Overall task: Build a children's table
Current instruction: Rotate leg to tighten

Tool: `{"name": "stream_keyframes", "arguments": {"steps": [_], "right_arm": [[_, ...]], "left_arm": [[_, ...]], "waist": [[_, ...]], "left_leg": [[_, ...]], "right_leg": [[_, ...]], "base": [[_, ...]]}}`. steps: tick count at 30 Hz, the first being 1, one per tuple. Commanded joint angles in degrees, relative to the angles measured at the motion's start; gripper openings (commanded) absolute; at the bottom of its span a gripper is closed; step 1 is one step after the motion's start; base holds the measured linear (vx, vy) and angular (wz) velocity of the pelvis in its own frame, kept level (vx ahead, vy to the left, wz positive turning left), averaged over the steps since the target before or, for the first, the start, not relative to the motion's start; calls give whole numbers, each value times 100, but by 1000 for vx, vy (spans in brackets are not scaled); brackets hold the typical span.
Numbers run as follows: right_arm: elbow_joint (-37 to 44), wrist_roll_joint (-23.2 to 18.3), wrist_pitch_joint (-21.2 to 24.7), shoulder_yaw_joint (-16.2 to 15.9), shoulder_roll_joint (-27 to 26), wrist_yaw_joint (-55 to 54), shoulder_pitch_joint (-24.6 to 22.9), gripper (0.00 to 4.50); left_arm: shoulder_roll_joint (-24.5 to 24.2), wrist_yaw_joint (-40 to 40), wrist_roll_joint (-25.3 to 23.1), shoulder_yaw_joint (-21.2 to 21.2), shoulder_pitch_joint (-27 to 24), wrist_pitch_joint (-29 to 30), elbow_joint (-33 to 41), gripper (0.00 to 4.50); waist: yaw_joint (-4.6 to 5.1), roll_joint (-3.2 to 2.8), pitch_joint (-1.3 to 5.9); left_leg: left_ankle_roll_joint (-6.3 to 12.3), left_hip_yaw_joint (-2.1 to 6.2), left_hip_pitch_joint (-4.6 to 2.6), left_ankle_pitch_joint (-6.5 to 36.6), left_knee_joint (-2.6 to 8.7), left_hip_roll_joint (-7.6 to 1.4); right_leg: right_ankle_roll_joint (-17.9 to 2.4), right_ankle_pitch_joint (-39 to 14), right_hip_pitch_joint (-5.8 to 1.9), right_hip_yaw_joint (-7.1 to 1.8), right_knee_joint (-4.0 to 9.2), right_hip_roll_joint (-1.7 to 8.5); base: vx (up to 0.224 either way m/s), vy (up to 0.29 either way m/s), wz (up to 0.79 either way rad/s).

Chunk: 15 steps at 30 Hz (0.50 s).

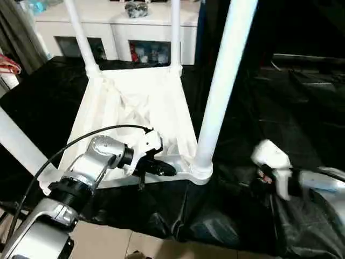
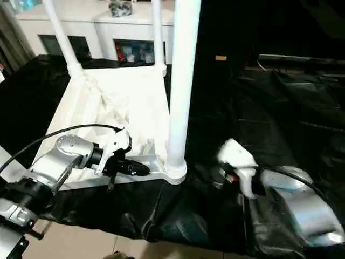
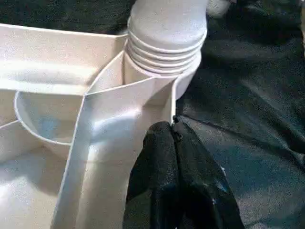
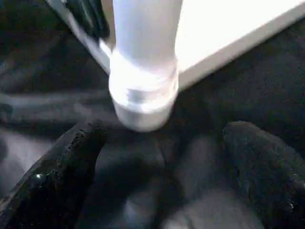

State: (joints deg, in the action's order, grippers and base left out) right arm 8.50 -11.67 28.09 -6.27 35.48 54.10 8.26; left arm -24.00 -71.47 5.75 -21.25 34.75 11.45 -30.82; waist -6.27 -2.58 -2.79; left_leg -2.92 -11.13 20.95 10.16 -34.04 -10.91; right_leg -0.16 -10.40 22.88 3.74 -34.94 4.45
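White plastic children's table (image 1: 137, 108), lying upside down on a black sheet (image 1: 280, 108), ribbed underside facing up. Three legs stand upright in their corner sockets: nearest leg (image 1: 221, 86) at the near right corner, seated in a round socket (image 3: 164, 52) with ringed collar; two further legs (image 1: 81, 35) at the far corners. A fourth white leg (image 1: 19, 143) crosses the left edge of the head view at a slant; its seating cannot be told.

Left gripper (image 3: 174, 126): black fingers pressed together, closed, nothing between them. Tip sits against the near rim of the tabletop, just beside the socket of the nearest leg. A black cable (image 1: 70, 145) arcs over the silver left forearm.

Right gripper (image 4: 162, 143): fingers (image 4: 71, 157) spread wide, open and empty. It hovers low over the black sheet to the right of the nearest leg, pointing toward the leg's socket, apart from it.

Background: white cabinet (image 1: 124, 32) with glass doors behind the table. Light floor (image 1: 124, 243) at the near edge, beyond the sheet's hem.
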Motion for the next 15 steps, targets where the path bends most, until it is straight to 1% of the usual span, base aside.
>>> {"name": "stream_keyframes", "arguments": {"steps": [1,2,3,4,6,7,8,9,10,11,12,14,15], "right_arm": [[-210,10,-102,-76,-133,-190,125,450],[-379,88,-165,-84,-282,-385,215,450],[-460,127,-195,-87,-355,-482,258,450],[-564,168,-216,-75,-462,-623,321,450],[-823,255,-275,-19,-718,-967,453,450],[-973,308,-335,-11,-832,-1101,519,450],[-1028,327,-360,-12,-867,-1135,542,450],[-1132,365,-421,-18,-922,-1176,584,450],[-1207,387,-471,-17,-956,-1211,614,450],[-1220,388,-482,-17,-961,-1217,619,450],[-1355,407,-575,-23,-1000,-1266,673,450],[-1424,412,-624,-32,-1012,-1289,699,450],[-1506,405,-688,-30,-1034,-1310,739,450]], "left_arm": [[-14,401,-268,75,60,-58,-325,5],[66,551,-251,162,89,-165,-401,5],[106,623,-241,205,102,-216,-437,5],[162,699,-225,258,130,-287,-503,5],[262,725,-206,288,172,-479,-640,5],[320,680,-197,268,193,-566,-725,5],[341,663,-197,255,203,-594,-759,5],[383,686,-215,236,234,-642,-839,5],[418,721,-228,228,262,-663,-889,5],[424,726,-231,227,267,-668,-899,5],[509,838,-284,225,354,-760,-1036,5],[558,907,-325,234,407,-829,-1129,5],[659,1008,-341,280,518,-908,-1261,5]], "waist": [[-24,115,305],[-19,138,304],[-9,121,302],[-11,147,307],[-16,132,310],[-9,139,307],[0,127,297],[-4,137,305],[1,124,307],[6,131,307],[4,122,310],[12,141,318],[19,155,323]], "left_leg": [[96,155,-92,1657,404,-201],[70,158,-87,1666,398,-183],[38,156,-88,1691,402,-182],[28,159,-97,1700,412,-189],[6,161,-101,1695,419,-196],[8,163,-96,1727,422,-192],[-25,164,-94,1790,433,-192],[-52,177,-86,1809,444,-195],[-60,175,-84,1801,450,-204],[-56,173,-84,1802,447,-201],[-44,168,-88,1788,445,-207],[-10,158,-65,1708,432,-184],[13,154,-67,1653,427,-192]], "right_leg": [[-727,-2778,-176,-231,608,419],[-678,-2868,-182,-221,612,418],[-637,-2928,-168,-218,628,416],[-589,-2943,-177,-219,638,414],[-613,-2887,-157,-227,633,425],[-618,-2877,-164,-220,635,420],[-613,-2907,-152,-222,647,427],[-607,-2856,-183,-218,640,433],[-620,-2751,-184,-229,625,436],[-643,-2696,-187,-232,616,433],[-683,-2588,-185,-241,611,435],[-713,-2450,-210,-241,594,427],[-755,-2364,-213,-246,587,433]], "base": [[0,0,0],[0,0,0],[0,0,0],[0,0,0],[0,0,0],[0,0,0],[0,0,0],[0,0,0],[0,0,0],[0,0,0],[0,0,0],[0,0,0],[0,0,0]]}}
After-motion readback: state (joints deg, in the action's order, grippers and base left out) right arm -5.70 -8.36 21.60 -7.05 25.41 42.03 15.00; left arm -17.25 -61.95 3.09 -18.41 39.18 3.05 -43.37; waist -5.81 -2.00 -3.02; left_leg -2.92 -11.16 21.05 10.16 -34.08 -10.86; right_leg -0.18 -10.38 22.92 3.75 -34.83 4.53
